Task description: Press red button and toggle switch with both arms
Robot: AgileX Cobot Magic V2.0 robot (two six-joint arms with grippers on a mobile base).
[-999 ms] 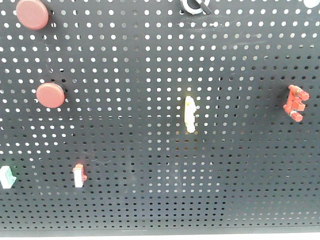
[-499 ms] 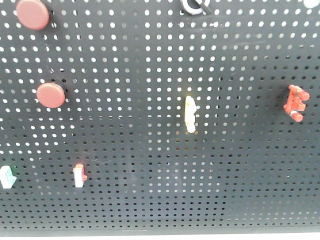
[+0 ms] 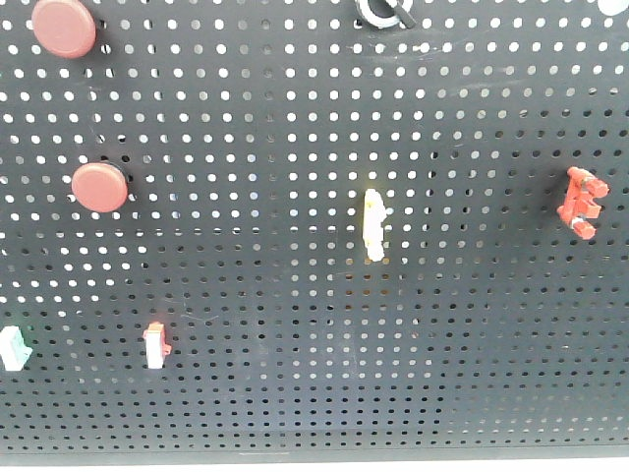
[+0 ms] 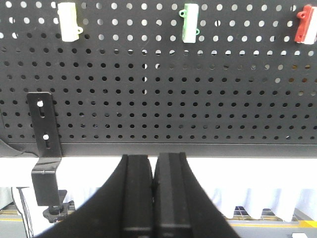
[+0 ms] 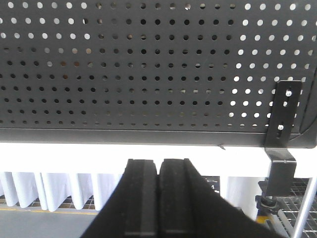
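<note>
In the front view a black pegboard (image 3: 295, 118) carries two round red buttons, one at the top left (image 3: 64, 27) and one below it (image 3: 99, 187). The bright red ridged toggle switch (image 3: 582, 203) sits at the right edge. Neither arm shows in the front view. My left gripper (image 4: 153, 159) is shut and empty, below the pegboard's bottom edge (image 4: 158, 148). My right gripper (image 5: 159, 163) is also shut and empty, below the board's bottom edge (image 5: 148, 135). No button and no toggle switch shows in either wrist view.
Other levers on the board: pale yellow (image 3: 373, 226), white with a red side (image 3: 155, 346), white-green (image 3: 12, 348), and a black knob (image 3: 385, 12). The left wrist view shows three levers above (image 4: 189, 23) and a clamp bracket (image 4: 44, 148). Another bracket (image 5: 282, 129) is at the right.
</note>
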